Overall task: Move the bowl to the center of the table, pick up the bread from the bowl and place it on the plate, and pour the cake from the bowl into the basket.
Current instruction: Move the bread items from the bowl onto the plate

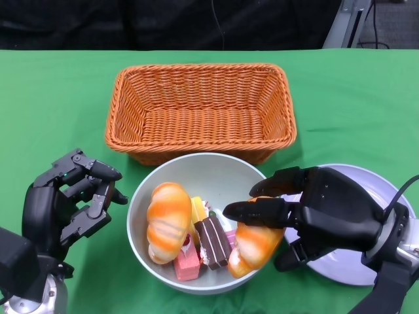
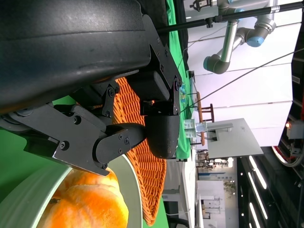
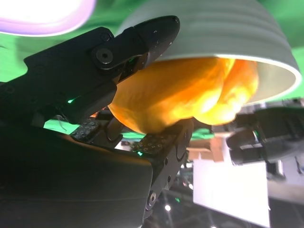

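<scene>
A pale grey-green bowl (image 1: 196, 168) sits at the table's middle front, just before the basket. It holds a glazed bread roll (image 1: 167, 220) on its left side and several small cake pieces (image 1: 211, 241). My right hand (image 1: 321, 212) is open around a second bread roll (image 1: 255, 246) at the bowl's right rim; the right wrist view shows this bread roll (image 3: 183, 92) between my fingers (image 3: 121, 50), against the bowl (image 3: 237, 33). My left hand (image 1: 65, 199) hovers left of the bowl, fingers closed, holding nothing. A lavender plate (image 1: 376, 186) lies under my right hand.
An empty orange wicker basket (image 1: 200, 108) stands behind the bowl; the same basket (image 2: 142, 156) shows in the left wrist view. A green cloth (image 1: 353, 98) covers the table. The table's far edge runs along a dark background.
</scene>
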You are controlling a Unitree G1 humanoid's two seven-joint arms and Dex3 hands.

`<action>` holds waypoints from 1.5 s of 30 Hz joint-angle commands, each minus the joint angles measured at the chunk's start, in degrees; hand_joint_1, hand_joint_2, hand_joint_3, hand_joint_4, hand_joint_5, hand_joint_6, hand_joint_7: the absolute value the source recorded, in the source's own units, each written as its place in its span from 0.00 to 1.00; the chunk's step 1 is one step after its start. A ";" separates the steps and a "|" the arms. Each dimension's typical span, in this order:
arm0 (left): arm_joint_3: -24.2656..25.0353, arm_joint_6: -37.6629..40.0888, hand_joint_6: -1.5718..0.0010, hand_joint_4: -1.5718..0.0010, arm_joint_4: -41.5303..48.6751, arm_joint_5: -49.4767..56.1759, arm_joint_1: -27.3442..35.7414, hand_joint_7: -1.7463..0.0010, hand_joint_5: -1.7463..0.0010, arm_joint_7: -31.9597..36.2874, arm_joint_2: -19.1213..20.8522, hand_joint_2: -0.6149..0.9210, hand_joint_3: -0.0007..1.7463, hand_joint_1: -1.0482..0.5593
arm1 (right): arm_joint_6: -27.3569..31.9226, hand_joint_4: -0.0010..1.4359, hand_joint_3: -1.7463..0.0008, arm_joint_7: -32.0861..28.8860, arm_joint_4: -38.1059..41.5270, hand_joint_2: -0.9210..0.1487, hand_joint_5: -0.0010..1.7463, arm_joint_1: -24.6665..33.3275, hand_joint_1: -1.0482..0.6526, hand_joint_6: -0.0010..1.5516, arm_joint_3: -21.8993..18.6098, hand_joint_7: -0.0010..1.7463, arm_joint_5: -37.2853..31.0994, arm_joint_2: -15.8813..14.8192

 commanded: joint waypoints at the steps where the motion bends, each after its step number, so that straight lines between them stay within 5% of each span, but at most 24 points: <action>1: 0.18 -0.80 0.48 0.51 0.40 -0.06 0.50 0.31 0.14 0.22 0.72 0.86 0.48 0.59 | -1.67 0.76 0.99 -5.36 2.63 0.08 0.12 -1.54 0.40 0.65 2.05 0.05 -0.93 0.10; 5: 0.25 -0.71 0.48 0.50 0.78 0.09 0.39 0.31 0.15 0.52 0.65 0.86 0.48 0.59 | -3.04 0.82 1.00 -11.72 4.69 0.08 0.16 -2.98 0.45 0.73 3.88 0.07 -1.94 0.34; 7: 0.16 -0.61 0.48 0.50 0.66 0.28 0.46 0.31 0.14 0.67 0.63 0.86 0.48 0.59 | -3.69 0.77 1.00 -13.12 5.40 0.08 0.29 -3.35 0.45 0.75 4.44 0.06 -1.73 0.43; 11: 0.15 -1.21 0.48 0.51 1.38 1.02 0.32 0.30 0.14 1.05 0.81 0.86 0.48 0.58 | -4.95 0.72 1.00 -14.17 6.13 0.07 0.40 -3.64 0.47 0.76 4.87 0.05 -0.82 0.63; 31: 0.28 -1.52 0.48 0.51 2.17 1.28 0.32 0.32 0.15 1.19 1.09 0.86 0.48 0.60 | -8.41 0.57 1.00 -5.12 5.20 0.08 0.74 -1.85 0.50 0.76 1.75 0.09 9.03 0.61; 45: 0.35 -0.93 0.48 0.50 1.65 1.06 0.47 0.32 0.15 1.51 1.09 0.86 0.48 0.60 | -8.93 0.62 1.00 -1.33 5.85 0.08 0.67 -0.91 0.49 0.77 0.45 0.10 10.52 1.33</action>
